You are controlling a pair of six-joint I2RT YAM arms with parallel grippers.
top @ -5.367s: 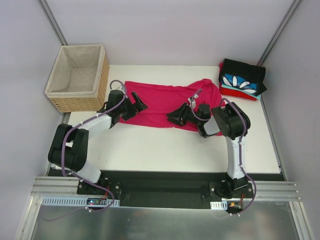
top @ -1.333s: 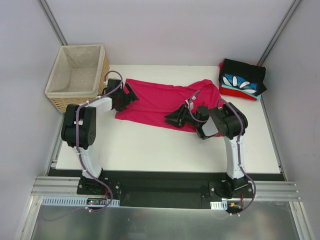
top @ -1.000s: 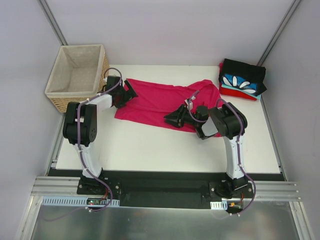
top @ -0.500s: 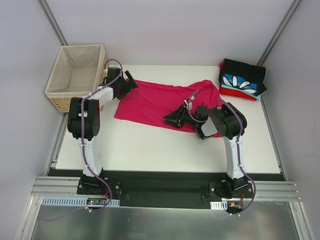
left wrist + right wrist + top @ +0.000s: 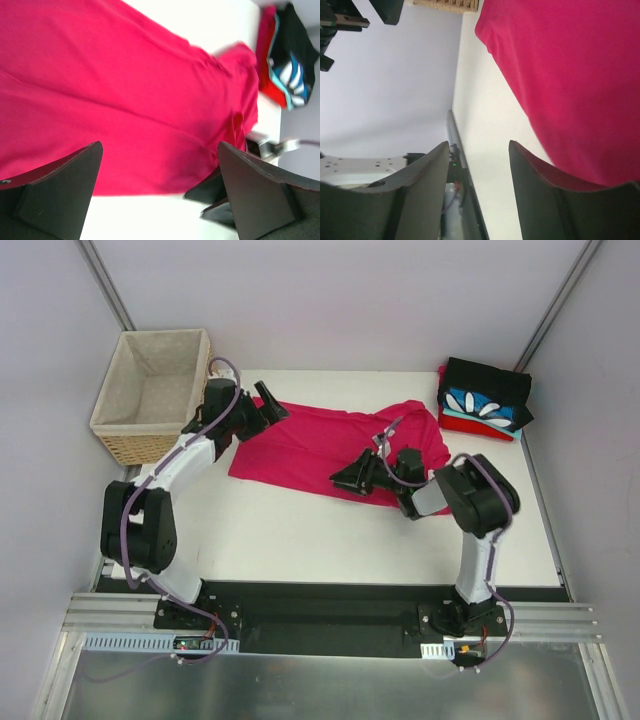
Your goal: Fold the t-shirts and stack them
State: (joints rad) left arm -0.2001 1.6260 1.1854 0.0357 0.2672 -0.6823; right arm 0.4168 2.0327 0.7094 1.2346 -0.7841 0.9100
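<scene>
Left pincer point(image 5: 270, 410) farther forward, agape over t-shirt point(image 5: 320, 445)

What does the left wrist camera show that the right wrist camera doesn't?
Only the left wrist view shows the folded t-shirt stack and the right gripper. Only the right wrist view shows an edge of the wicker basket and the left gripper. Both show the magenta t-shirt spread on the white table.

White table point(image 5: 330, 540): magenta t-shirt point(image 5: 320, 440) spread flat centre-to-12, folded t-shirt stack point(image 5: 487, 400) at 2, wicker basket point(image 5: 150, 448) at 10.
</scene>
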